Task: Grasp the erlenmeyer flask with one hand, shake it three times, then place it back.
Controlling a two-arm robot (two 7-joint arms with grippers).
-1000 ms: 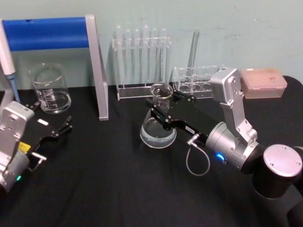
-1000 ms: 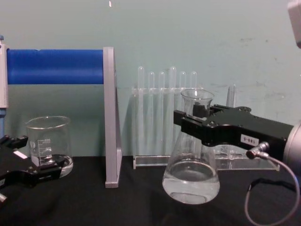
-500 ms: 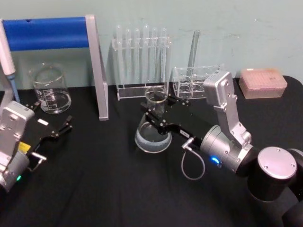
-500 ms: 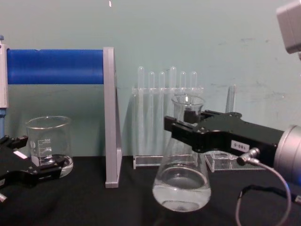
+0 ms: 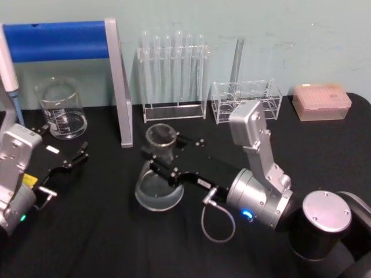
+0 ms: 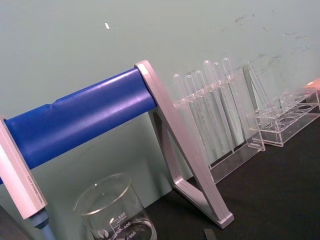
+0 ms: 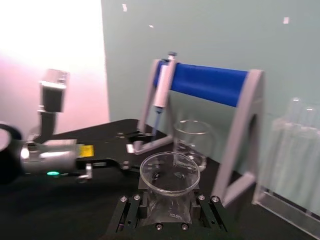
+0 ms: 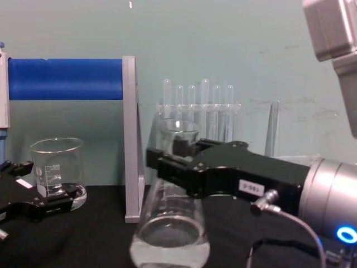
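The erlenmeyer flask (image 5: 157, 194) is clear glass with a wide base, a narrow neck and a little clear liquid. My right gripper (image 5: 168, 154) is shut on its neck, and the flask sits left of the table's middle. In the chest view the flask (image 8: 169, 242) looms large and close, its neck between the black jaws of the right gripper (image 8: 174, 162). The right wrist view looks down onto the flask's open mouth (image 7: 170, 172) between the jaws. I cannot tell whether its base touches the table. My left gripper (image 5: 61, 145) rests open at the far left, in front of the beaker.
At back left stand a glass beaker (image 5: 61, 110) and a blue-barred stand (image 5: 119, 87) holding a pipette (image 5: 8, 75). Along the back wall are a test tube rack (image 5: 173, 75), a clear tube holder (image 5: 246, 98) and a pink tip box (image 5: 322, 99).
My right gripper has carried the flask leftward and toward me, away from the test tube rack. The left arm has not moved.
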